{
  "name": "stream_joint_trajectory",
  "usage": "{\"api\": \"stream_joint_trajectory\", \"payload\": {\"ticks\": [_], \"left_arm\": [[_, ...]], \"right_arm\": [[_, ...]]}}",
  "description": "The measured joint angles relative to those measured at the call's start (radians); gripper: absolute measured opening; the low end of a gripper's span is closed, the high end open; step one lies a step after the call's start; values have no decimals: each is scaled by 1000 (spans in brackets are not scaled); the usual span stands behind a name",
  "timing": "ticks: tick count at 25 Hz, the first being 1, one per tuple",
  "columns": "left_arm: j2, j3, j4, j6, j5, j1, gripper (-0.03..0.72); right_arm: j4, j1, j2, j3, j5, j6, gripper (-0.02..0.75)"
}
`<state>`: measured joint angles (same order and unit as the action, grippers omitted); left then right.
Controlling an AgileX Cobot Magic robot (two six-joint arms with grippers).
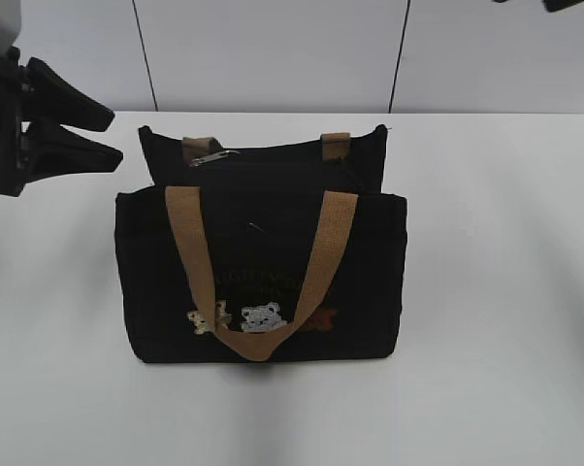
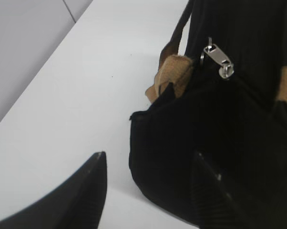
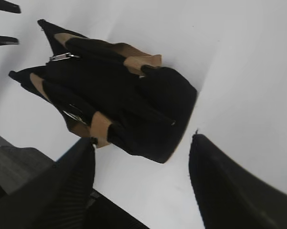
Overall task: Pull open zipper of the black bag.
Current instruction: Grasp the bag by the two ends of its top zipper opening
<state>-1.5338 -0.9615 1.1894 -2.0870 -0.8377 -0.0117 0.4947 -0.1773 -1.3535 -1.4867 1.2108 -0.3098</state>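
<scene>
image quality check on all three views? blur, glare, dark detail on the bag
Exterior view: even light, soft shadows; the black bag reads nearly flat black, lettering faint. Left wrist view: the metal pull tab is fairly sharp with a bright glint; the left gripper fingers are soft. Right wrist view: overall slightly blurred; the right gripper fingers are out of focus.

1. Even, bright, diffuse light falls on the white bench (image 1: 486, 291); no glare shows.
2. The black bag (image 1: 263, 272) throws only a thin soft shadow at its base.
3. Its dark fabric swallows detail; the lettering is faint.
4. Both wrist views are slightly soft, with tool fingers (image 3: 229, 191) blurred close up.
</scene>
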Motion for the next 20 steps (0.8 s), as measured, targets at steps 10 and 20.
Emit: {"api": "stream_joint_trajectory", "payload": {"ticks": [10,20], "left_arm": [[-181,-122,36,-67,-94,0,419],[-249,-138,124,-138,-143,0,417]], "right_arm": [[2,-241,-295,-241,3,238,470],[15,-383,-503,-401,3,317,470]]}}
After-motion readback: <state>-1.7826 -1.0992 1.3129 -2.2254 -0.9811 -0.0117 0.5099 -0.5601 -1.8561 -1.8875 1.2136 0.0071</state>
